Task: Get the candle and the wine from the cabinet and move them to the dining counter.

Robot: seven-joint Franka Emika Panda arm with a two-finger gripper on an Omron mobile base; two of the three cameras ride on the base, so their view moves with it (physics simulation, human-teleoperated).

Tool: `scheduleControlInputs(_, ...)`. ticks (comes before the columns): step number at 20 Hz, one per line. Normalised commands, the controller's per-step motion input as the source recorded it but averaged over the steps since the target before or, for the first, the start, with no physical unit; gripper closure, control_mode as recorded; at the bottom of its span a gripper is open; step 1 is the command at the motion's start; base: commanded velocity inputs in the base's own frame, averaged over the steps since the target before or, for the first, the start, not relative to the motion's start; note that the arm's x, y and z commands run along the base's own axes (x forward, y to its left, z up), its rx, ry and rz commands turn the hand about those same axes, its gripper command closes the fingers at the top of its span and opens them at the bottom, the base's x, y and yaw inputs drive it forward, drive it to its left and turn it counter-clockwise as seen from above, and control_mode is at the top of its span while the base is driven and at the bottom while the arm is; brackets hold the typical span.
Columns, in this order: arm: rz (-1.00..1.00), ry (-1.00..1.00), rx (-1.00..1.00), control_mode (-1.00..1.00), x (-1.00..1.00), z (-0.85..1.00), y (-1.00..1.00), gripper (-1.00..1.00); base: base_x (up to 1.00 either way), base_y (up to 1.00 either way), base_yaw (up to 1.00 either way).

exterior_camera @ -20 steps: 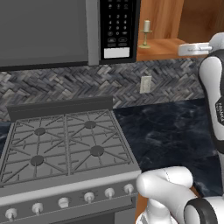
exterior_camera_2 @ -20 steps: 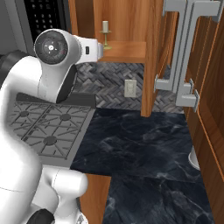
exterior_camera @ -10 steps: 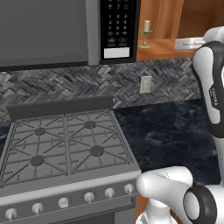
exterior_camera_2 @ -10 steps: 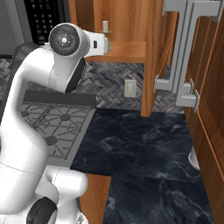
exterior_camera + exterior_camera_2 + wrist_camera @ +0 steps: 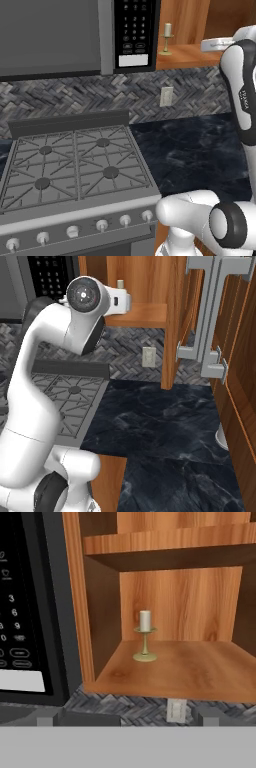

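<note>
Your gripper stands fully spread and holds nothing, short of the cabinet. The candle stands upright on the bottom shelf, toward its back left corner, beside the cabinet's left wall. You have bare shelf to its right and front. The microwave sits just left of that wall; a shelf hangs above.

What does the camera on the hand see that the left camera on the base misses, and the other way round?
Hand view alone: the cabinet's upper shelf above the candle. Left base view alone: the gas stove, the black counter and the robot's white arm. Both share the candle standing upright at the left of the cabinet's lower shelf, the microwave keypad beside it, and the wall outlet below.
</note>
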Motion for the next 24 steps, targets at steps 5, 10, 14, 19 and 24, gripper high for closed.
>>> scheduleControlInputs(5, 0.0, 0.0, 0.0, -1.0, 0.1, 0.02, -0.11, -1.0, 0.0, 0.0, 0.0)
scheduleControlInputs(10, 0.0, 0.0, 0.0, -1.0, 0.25, 0.0, -0.03, -1.0, 0.0, 0.0, 0.0)
scheduleControlInputs(14, 0.01, 0.0, 0.0, -1.0, 0.2, 0.0, -0.08, -1.0, 0.0, 0.0, 0.0)
scheduleControlInputs(19, 0.01, 0.0, 0.0, -1.0, 0.25, 0.0, -0.13, -1.0, 0.0, 0.0, 0.0)
scheduleControlInputs(24, 0.0, 0.0, 0.0, -1.0, 0.35, 0.01, -0.11, -1.0, 0.0, 0.0, 0.0)
